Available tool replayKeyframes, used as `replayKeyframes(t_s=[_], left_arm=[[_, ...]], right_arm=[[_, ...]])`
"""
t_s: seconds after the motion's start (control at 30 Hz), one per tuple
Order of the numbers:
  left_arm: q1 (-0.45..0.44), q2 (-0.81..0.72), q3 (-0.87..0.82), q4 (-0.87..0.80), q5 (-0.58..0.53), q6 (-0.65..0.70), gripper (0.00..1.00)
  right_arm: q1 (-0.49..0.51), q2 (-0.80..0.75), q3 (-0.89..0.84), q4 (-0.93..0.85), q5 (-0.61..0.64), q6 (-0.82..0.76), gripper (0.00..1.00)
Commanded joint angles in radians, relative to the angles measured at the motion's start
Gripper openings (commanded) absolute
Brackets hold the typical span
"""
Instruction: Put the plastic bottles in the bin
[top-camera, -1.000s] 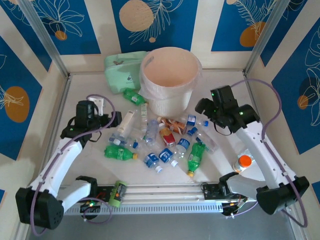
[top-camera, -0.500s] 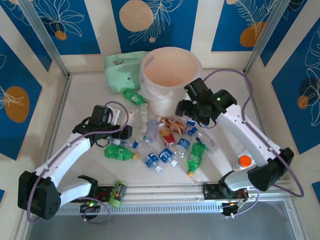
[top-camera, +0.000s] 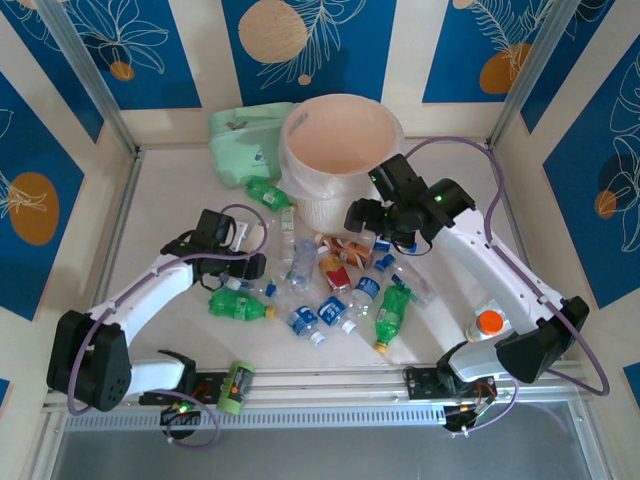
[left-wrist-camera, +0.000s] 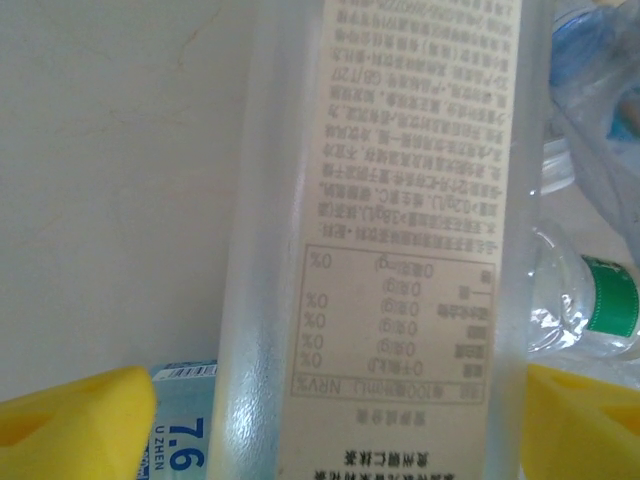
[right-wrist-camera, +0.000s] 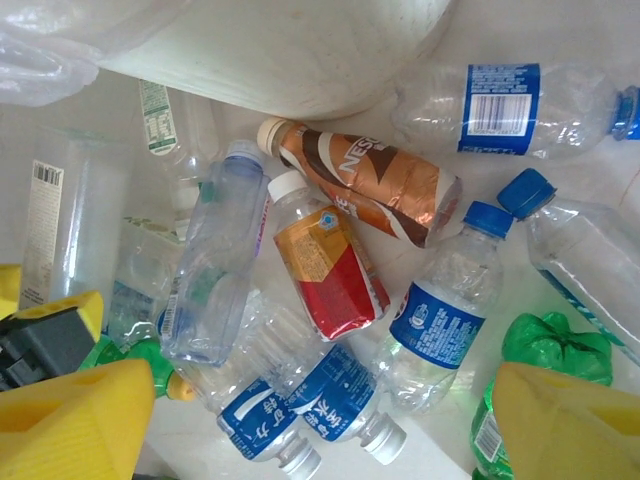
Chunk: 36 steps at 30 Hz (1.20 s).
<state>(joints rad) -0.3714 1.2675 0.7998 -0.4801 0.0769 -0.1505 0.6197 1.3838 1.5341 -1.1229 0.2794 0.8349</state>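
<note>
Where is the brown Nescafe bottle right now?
The brown bottle lies on its side at the foot of the bin, beside the red-labelled bottle, mid-frame in the right wrist view.

Robot lab test cell. Evidence: white tabletop (top-camera: 150, 190) boxed in by bare aluminium frame posts (top-camera: 85, 75); printed blue-and-cream leaf backdrop panels (top-camera: 310, 40) on 3 sides in place of room walls; 2 white-and-black arms, left arm (top-camera: 140, 295) and right arm (top-camera: 500, 275), bolted at a slotted metal rail (top-camera: 330, 385) on the near edge; purple cables (top-camera: 545, 200) looping loose off the arms; small green indicator light (top-camera: 183, 408) lit at the left base.
</note>
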Motion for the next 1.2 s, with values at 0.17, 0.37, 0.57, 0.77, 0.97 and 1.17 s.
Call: replayKeyframes(t_s=[0.17, 0.37, 0.57, 0.77, 0.97, 1.17], left_arm=[[-0.036, 0.012, 0.044, -0.001, -0.033, 0.020, 0.68], [-0.051, -0.017, 0.045, -0.001, -0.039, 0.034, 0.57], [-0.057, -0.051, 0.083, -0.021, -0.040, 0.037, 0.49], [-0.073, -0.168, 0.219, -0.061, 0.057, 0.016, 0.49], [-0.102, -0.171, 0.414, -0.098, 0.233, 0.043, 0.49], [-0.195, -0.111, 0.565, -0.179, 0.278, 0.162, 0.48]], right_arm=[[-0.018, 0.001, -0.005, 0.046, -0.071, 0.003, 0.88], [-0.035, -0.007, -0.008, 0.057, -0.094, 0.007, 0.87], [-0.049, -0.021, 0.007, 0.064, -0.134, 0.008, 0.87], [-0.065, -0.016, 0.042, 0.161, -0.353, -0.016, 0.87], [-0.083, 0.023, 0.157, 0.255, -0.614, -0.017, 0.87], [-0.074, 0.081, 0.303, 0.240, -0.646, -0.038, 0.88]])
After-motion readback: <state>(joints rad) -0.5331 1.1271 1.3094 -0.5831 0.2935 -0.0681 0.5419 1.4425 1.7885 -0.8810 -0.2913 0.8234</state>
